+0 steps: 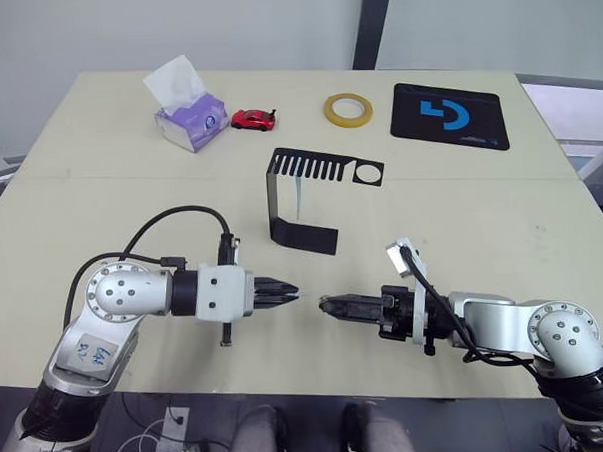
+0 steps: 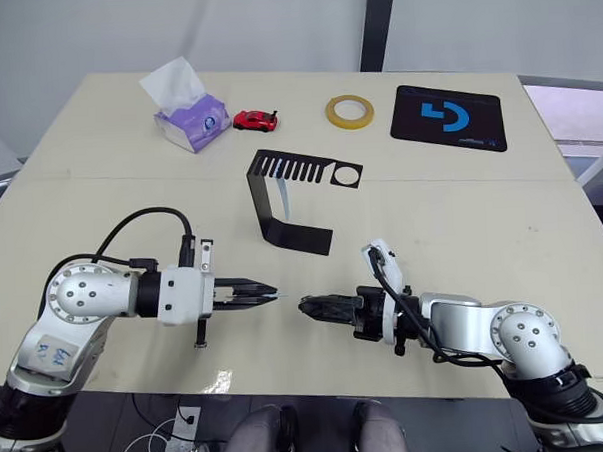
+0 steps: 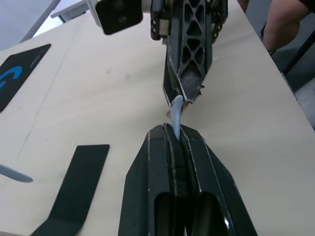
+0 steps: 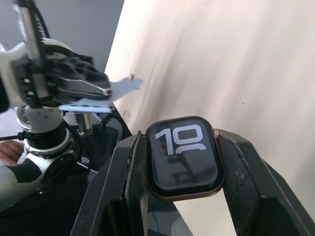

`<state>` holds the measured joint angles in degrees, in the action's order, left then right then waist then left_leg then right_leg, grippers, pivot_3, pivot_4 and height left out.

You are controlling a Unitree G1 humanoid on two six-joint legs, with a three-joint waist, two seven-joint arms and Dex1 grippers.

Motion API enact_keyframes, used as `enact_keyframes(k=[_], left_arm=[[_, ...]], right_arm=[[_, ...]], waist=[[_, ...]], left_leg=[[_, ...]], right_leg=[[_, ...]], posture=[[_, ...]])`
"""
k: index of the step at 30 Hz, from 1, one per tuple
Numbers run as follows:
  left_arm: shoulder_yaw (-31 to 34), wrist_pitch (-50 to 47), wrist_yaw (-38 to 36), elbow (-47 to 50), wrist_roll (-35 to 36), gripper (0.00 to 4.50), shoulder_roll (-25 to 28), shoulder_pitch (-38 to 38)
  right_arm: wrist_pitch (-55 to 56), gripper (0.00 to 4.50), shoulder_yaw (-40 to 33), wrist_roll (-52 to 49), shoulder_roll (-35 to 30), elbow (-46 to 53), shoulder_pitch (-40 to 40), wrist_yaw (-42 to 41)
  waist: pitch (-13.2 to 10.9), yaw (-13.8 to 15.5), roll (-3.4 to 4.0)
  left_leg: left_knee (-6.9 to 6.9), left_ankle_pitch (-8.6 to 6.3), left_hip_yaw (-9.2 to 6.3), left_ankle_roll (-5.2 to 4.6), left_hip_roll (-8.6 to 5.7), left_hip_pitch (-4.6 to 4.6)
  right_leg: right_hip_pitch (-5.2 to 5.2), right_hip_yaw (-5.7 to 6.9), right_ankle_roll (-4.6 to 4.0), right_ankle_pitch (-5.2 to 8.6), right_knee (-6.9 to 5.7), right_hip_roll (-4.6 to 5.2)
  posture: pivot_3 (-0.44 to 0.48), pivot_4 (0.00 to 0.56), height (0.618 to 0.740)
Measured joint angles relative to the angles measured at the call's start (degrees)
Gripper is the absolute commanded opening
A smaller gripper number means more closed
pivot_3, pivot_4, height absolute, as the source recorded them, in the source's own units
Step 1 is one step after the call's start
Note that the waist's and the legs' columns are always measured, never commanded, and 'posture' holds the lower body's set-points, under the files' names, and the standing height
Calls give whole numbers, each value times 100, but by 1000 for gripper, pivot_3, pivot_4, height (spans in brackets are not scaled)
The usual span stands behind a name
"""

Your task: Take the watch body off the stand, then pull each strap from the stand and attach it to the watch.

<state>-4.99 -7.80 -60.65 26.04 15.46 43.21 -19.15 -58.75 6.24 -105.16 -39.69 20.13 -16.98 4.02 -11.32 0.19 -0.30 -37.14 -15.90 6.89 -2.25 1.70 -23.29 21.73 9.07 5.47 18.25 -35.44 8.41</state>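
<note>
My left gripper (image 1: 287, 292) is shut on a pale blue-grey strap (image 3: 175, 114), whose free end sticks out past the fingertips toward the right arm. Facing it near the table's front, my right gripper (image 1: 328, 305) is shut on the watch body (image 4: 183, 157), a black rounded-square case with light digits on its screen. A small gap separates the strap's end (image 4: 118, 88) from the watch. The black bent-sheet stand (image 1: 324, 169) rises behind the two grippers at mid-table, and a second pale strap (image 1: 297, 193) hangs from its slotted top plate.
Along the far side of the table are a purple tissue box (image 1: 190, 121), a red toy car (image 1: 253, 118), a yellow tape roll (image 1: 347, 109) and a black mouse pad with a blue logo (image 1: 447, 117). The stand's flat foot (image 3: 78, 187) lies close beside the left gripper.
</note>
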Motion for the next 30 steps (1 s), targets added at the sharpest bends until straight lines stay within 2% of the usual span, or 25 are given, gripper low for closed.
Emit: enact_keyframes(k=[14,30], left_arm=[[-401,-168,7,22,-133,0,-68,-284],[-458,-189,-2,14,-241,0,41,-226]], right_arm=[[2,1651,6,8,29,-2,-31,-2],[12,1651,6,39,35,-2,-3,1]], waist=[[0,4,0],[0,-4,-1]], left_leg=[[-2,5,1,9,0,-1],[-1,5,0,9,0,-1]], right_leg=[[0,0,0,0,-7,-1],[0,0,0,0,-8,-1]], posture=[[0,150,740],[0,150,740]])
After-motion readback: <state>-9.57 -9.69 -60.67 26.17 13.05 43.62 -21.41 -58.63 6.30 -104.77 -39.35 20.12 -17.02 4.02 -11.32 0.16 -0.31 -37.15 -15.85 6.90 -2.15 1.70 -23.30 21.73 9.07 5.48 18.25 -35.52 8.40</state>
